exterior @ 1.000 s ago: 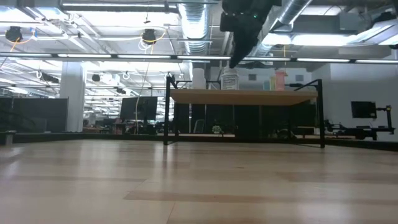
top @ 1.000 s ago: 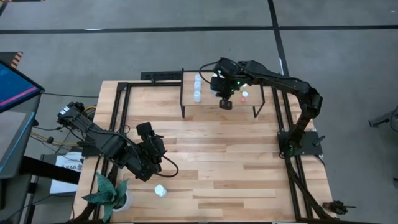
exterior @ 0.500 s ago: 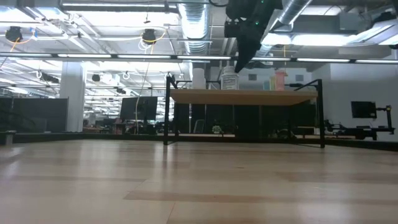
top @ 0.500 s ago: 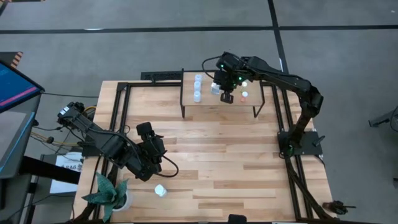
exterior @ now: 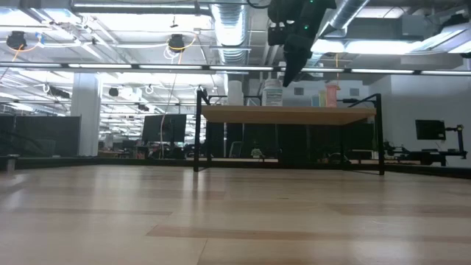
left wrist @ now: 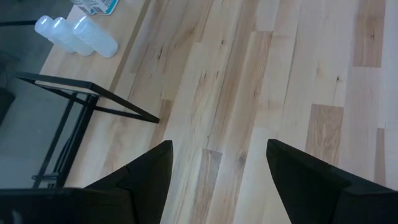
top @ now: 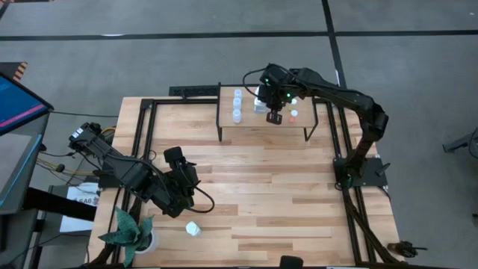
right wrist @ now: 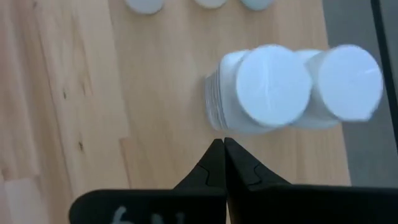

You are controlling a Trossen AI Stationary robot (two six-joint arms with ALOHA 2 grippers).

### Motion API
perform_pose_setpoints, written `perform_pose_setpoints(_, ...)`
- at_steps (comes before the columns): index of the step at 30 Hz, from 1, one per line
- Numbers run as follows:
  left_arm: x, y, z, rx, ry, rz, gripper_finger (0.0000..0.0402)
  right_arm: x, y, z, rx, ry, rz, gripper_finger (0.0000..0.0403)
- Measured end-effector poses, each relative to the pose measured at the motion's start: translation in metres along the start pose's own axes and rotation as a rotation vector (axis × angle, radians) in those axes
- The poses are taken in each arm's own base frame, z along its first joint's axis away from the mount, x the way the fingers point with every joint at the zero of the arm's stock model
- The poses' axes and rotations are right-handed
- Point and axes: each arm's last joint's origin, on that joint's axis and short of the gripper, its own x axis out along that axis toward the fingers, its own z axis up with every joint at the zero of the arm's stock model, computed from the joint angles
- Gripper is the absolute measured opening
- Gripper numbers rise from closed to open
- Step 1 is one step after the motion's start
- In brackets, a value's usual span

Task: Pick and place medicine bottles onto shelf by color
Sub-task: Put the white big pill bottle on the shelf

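Most small medicine bottles (top: 237,104) already stand on the raised light-wood shelf (top: 254,123). The right gripper (top: 274,116) hovers there, fingers pressed together, empty, beside two white bottles (right wrist: 267,87) — one white bottle (top: 193,229) lies on the tabletop near the left gripper (left wrist: 217,168), released.

I'm working in what reads as a robotics lab set inside a large open office or industrial hall. In the low view, exposed ducts (exterior: 228,29) and pipes run across the top of the frame, with strip lights beneath them, and monitors (exterior: 165,126) on desks fill the left background. From above, the table (top: 254,194) stands on grey concrete floor (top: 149,52) marked with dark lines, and a lit screen (top: 13,101) sits at the left edge.
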Motion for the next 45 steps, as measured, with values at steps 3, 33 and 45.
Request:
perform_pose_setpoints(3,0.0,0.0,0.0,0.0,0.0,0.0,0.0247,-0.006,0.001,-0.002,0.006,0.002,-0.004,0.0008)
perform_pose_setpoints(33,0.045,-0.099,-0.014,-0.02,0.381,-0.407,0.0258,-0.196,0.131,-0.161,0.062,-0.172,0.447,0.0008)
perform_pose_setpoints(45,0.053,-0.132,-0.035,0.162,0.454,-0.442,0.0275,-0.172,0.141,-0.189,0.124,-0.097,0.446,0.0008)
